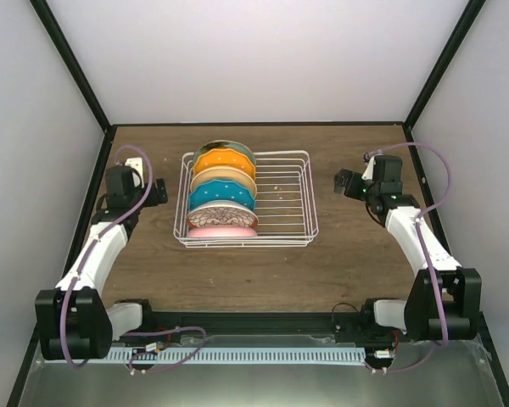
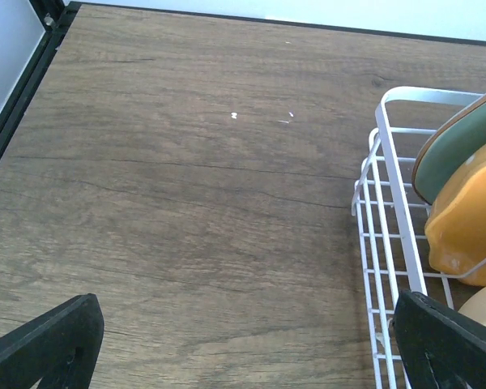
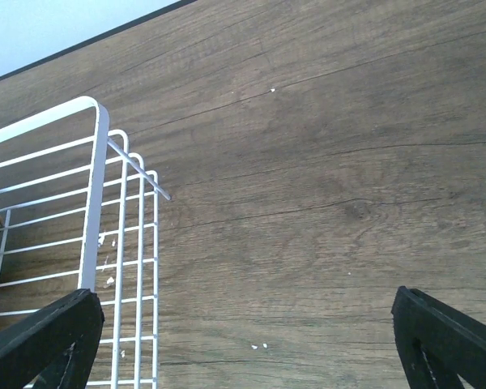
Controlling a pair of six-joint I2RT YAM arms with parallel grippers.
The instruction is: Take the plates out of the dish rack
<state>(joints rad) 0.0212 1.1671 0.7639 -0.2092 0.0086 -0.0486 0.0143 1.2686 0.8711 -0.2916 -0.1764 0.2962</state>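
Note:
The white wire dish rack (image 1: 285,197) stands at mid-table. Six plates stand in a row in its left half: sage green (image 1: 225,146) at the back, then scalloped orange (image 1: 223,161), pale yellow-orange (image 1: 225,180), dotted teal (image 1: 222,196), brown-floral white (image 1: 222,215) and pink (image 1: 222,231) at the front. My left gripper (image 1: 155,193) is open and empty left of the rack. My right gripper (image 1: 346,182) is open and empty right of it. The left wrist view shows the rack's wall (image 2: 389,243), the green plate (image 2: 458,142) and the orange plate (image 2: 470,219).
The right wrist view shows the rack's empty right corner (image 3: 93,203) and bare wood between the fingers (image 3: 449,340). Small white specks (image 3: 259,347) lie on the wooden table. Black frame posts and pale walls close in the left, right and back.

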